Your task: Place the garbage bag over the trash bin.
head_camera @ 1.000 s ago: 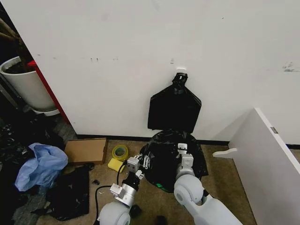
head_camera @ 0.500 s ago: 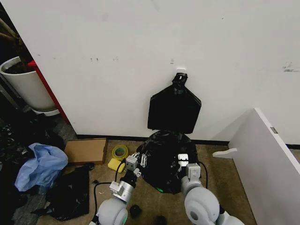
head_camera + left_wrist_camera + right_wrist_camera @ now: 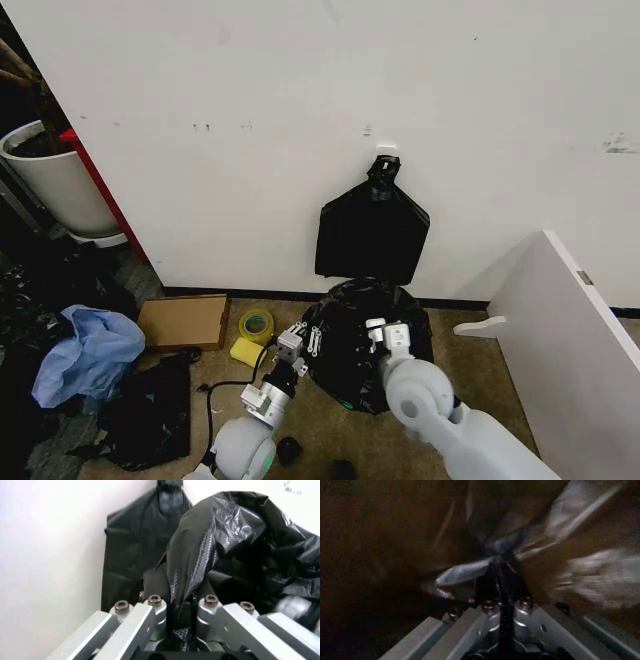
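**Both grippers pinch the black bag on the floor by the wall**

The garbage bag (image 3: 360, 345) sits bunched on the brown carpeted floor (image 3: 480, 385), just in front of a white wall (image 3: 300, 120), and it covers what stands beneath it; a sliver of pale green (image 3: 345, 404) shows at its lower edge. The left gripper (image 3: 305, 340) has its jaws clenched on a fold of the bag's left side, and the right gripper (image 3: 385, 332) has its jaws clamped tight on a pleat at the right. A flat black bundle (image 3: 372, 235) hangs on the wall above. To the left on the floor lie a cardboard piece (image 3: 183, 320), a tape roll (image 3: 256, 324), a blue plastic sheet (image 3: 88, 352) and a white planter pot (image 3: 55, 180). A white panel (image 3: 570, 340) stands at right.
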Motion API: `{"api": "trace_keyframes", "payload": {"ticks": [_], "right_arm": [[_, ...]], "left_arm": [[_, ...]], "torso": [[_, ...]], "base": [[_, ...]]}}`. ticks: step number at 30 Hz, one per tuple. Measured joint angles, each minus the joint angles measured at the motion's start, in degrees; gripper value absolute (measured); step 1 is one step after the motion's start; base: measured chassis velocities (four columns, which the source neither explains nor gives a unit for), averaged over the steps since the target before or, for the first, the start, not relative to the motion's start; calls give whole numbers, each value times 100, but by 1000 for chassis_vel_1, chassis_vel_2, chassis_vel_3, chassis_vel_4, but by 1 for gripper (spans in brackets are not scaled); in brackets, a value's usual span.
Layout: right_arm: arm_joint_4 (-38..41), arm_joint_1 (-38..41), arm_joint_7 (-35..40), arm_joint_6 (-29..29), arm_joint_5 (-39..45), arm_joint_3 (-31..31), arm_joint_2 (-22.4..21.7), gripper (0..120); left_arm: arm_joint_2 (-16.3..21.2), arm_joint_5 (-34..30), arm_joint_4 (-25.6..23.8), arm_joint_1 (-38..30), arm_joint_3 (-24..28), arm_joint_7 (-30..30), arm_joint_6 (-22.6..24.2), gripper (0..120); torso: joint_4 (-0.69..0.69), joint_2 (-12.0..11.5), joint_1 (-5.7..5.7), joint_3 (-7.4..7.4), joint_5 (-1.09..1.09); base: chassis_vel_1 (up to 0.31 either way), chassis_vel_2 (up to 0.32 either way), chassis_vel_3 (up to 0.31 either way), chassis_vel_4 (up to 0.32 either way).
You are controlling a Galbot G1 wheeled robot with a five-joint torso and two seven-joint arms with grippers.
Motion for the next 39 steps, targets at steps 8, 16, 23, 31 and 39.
{"api": "trace_keyframes", "payload": {"ticks": [8,16,23,31,39], "right_arm": [[-811,358,-118,21,-733,-189,248,0],[-1085,325,-484,560,-1659,34,304,0],[-285,-154,-496,699,-1786,78,130,0],[-602,-201,-519,1514,-2581,98,303,0],[-1709,-33,-685,2063,-3725,138,566,0]], "left_arm": [[-9,-200,-23,-7,-22,253,-254,5],[-14,-183,28,56,-43,339,-283,5],[-51,-192,100,44,-74,226,-260,5],[-71,-238,38,183,10,201,-198,5],[-11,-349,-227,404,3,273,-114,5]], "torso": [[0,0,0,0,0],[0,0,0,0,0],[-1,0,0,0,-1],[-1,0,0,0,0],[0,0,0,0,0]], "base": [[0,0,0,0],[0,0,0,0],[0,0,0,0],[0,0,0,0],[0,0,0,0]]}}
